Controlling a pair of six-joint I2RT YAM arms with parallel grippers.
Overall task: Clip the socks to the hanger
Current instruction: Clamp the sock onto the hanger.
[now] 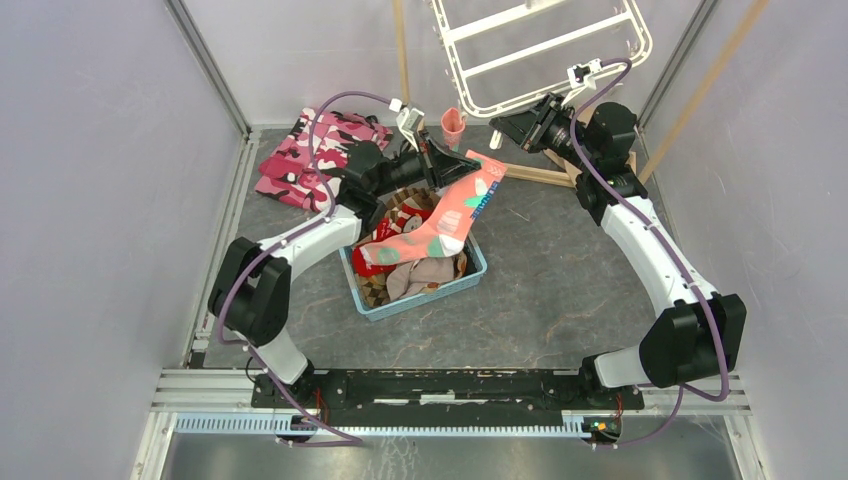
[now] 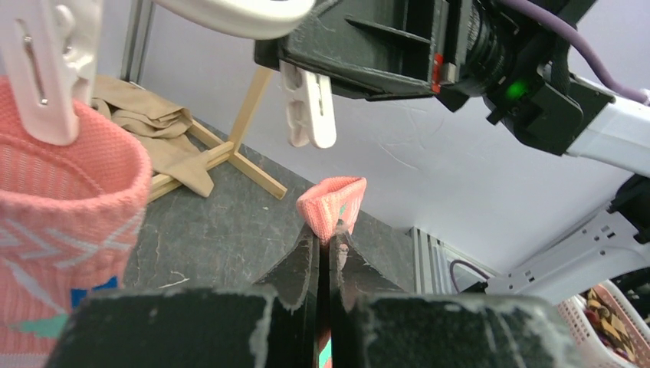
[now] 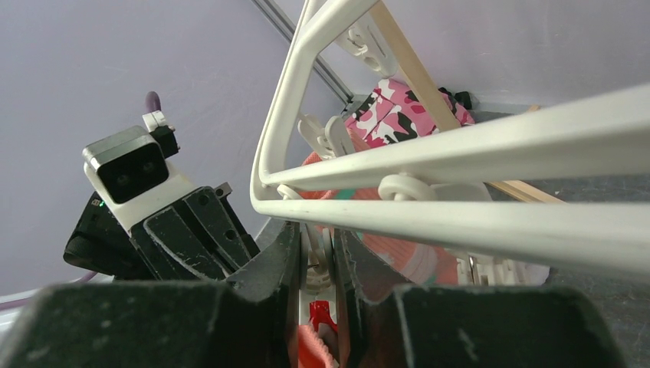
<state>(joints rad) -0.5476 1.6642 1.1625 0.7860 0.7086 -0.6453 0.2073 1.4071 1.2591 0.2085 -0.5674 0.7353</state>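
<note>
Top view: the hanger (image 1: 540, 50) hangs over the far edge of the bench (image 1: 560, 260). One clipped sock (image 1: 453, 125) dangles from its near rim, so one piece is done. The left gripper (image 1: 472, 164) is clamped on a held sock (image 1: 440, 225), which trails down into the basket (image 1: 440, 290) mid-bench. Other socks (image 1: 420, 275) lie there, so most of the job looks left. The right gripper (image 1: 498, 130) is up at the hanger's rim.

Left wrist: the fingers are pressed together on the held sock's cuff. The cuff stands just below a free peg (image 2: 310, 115) and apart from it, not yet clipped.

Right wrist: the fingers pinch a white peg, apparently that same one, likely to squeeze it open. Whether its mouth gapes I cannot tell.
</note>
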